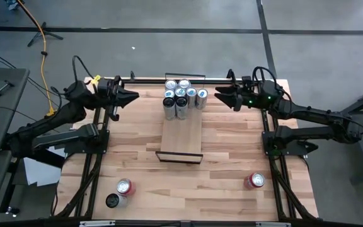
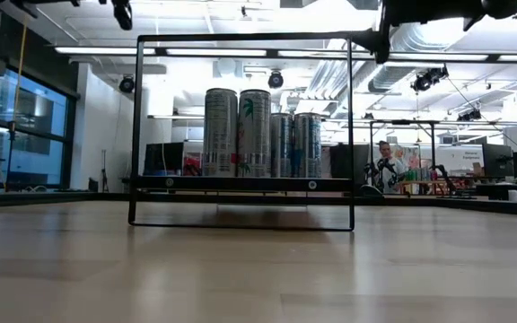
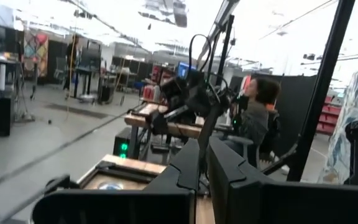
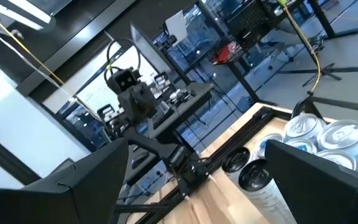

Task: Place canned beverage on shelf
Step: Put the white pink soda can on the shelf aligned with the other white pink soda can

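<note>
Near the front edge of the table (image 1: 232,157) stand three loose cans: a red can (image 1: 124,186) beside a dark can (image 1: 113,200) on the left, another red can (image 1: 254,181) on the right. Mid-table lies the shelf (image 1: 181,133), its black frame (image 1: 179,157) at the near end. A cluster of cans (image 1: 183,96) stands at its far end. Level with them, the left gripper (image 1: 133,96) hangs pressed together and empty, the right gripper (image 1: 221,96) spread and empty

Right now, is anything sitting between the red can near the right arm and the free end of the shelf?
Nothing visible. From the red can to the shelf lies bare tabletop; the shelved cans cluster at the far end.
</note>
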